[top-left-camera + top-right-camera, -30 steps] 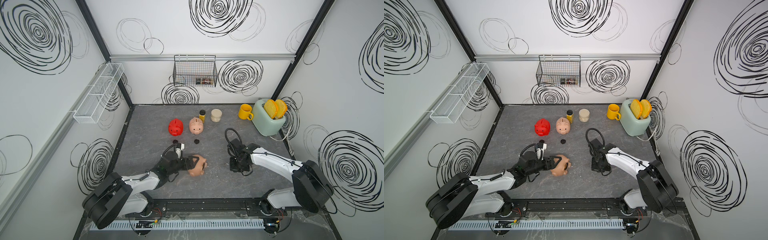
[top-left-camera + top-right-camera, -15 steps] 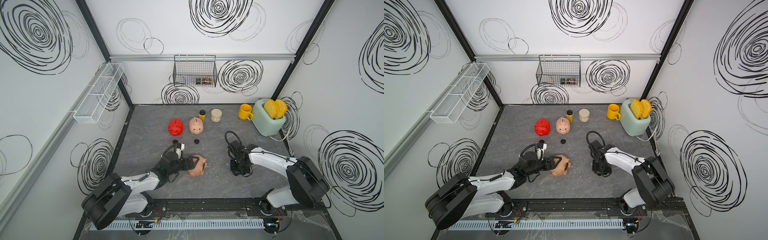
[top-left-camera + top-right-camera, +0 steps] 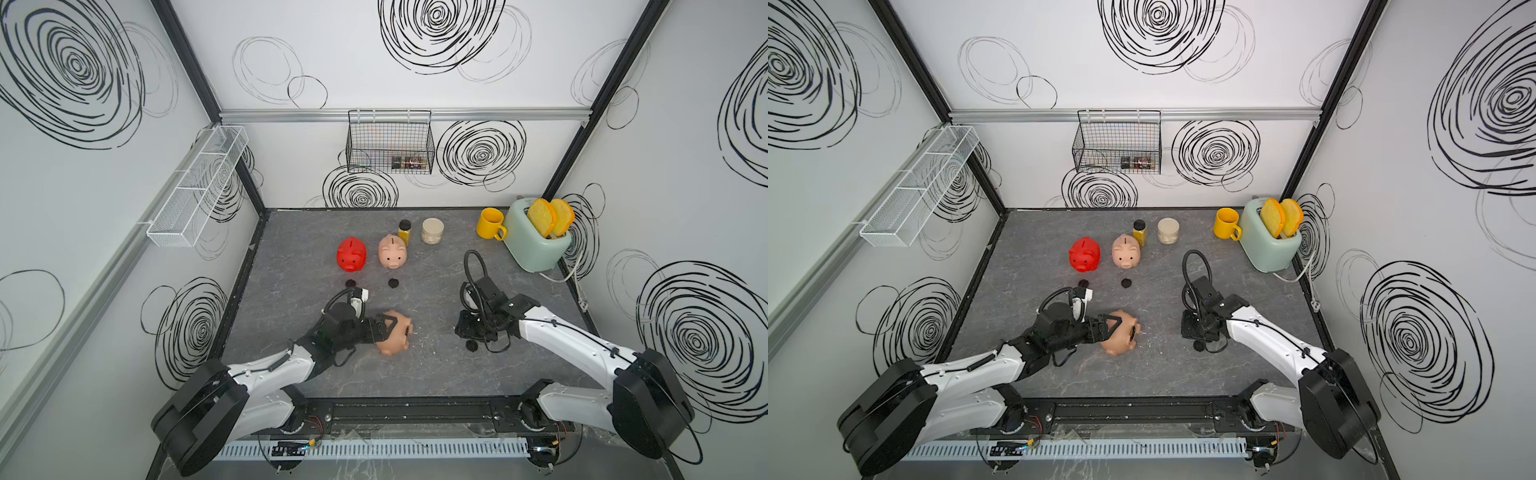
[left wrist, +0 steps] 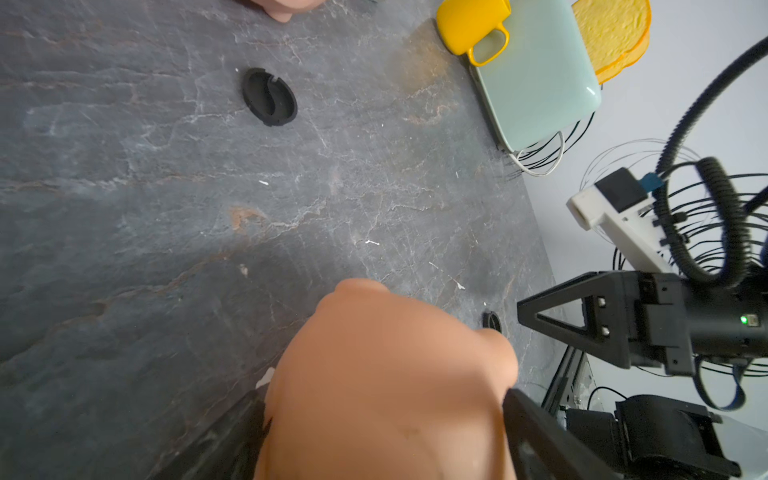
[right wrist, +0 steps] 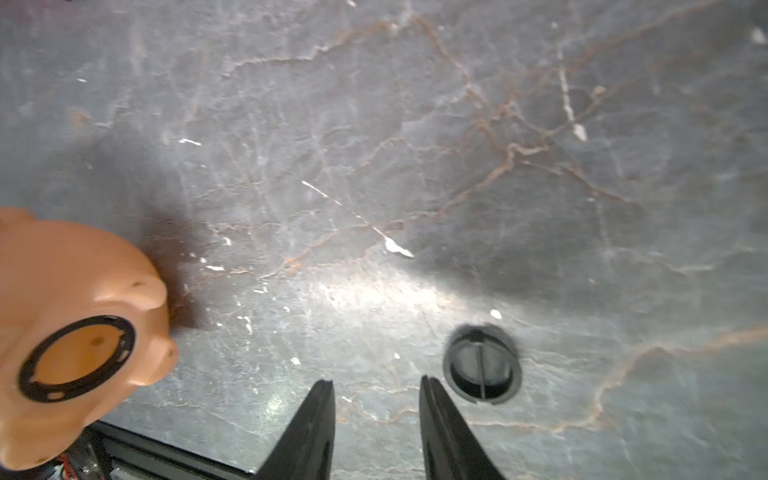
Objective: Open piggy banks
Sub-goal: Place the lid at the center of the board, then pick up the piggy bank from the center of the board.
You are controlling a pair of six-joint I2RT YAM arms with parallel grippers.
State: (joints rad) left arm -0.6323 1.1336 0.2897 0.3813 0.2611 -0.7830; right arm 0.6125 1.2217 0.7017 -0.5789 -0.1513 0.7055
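**Grey bench, swirl-marked walls**

I work over a dark grey, stone-veined bench (image 3: 291,257) boxed in by white walls scrawled with black swirls. A black wire basket (image 3: 390,143) hangs on the back wall, a white mesh shelf (image 3: 199,187) on the side wall. Along the back stand a mint toaster (image 3: 536,249), a yellow mug (image 3: 490,223) and two jars (image 3: 432,231). The red pig (image 3: 351,254) and pink pig (image 3: 392,251) stand upright mid-bench, a black plug (image 3: 351,283) lying before each. My left pincer (image 3: 390,330) is clamped on the peach-tan pig (image 3: 395,345), tipped on its side near the front, belly hole bare. My right pincer (image 5: 376,386) hangs with jaws apart, empty, a third plug (image 5: 482,365) on the bench just beside it.
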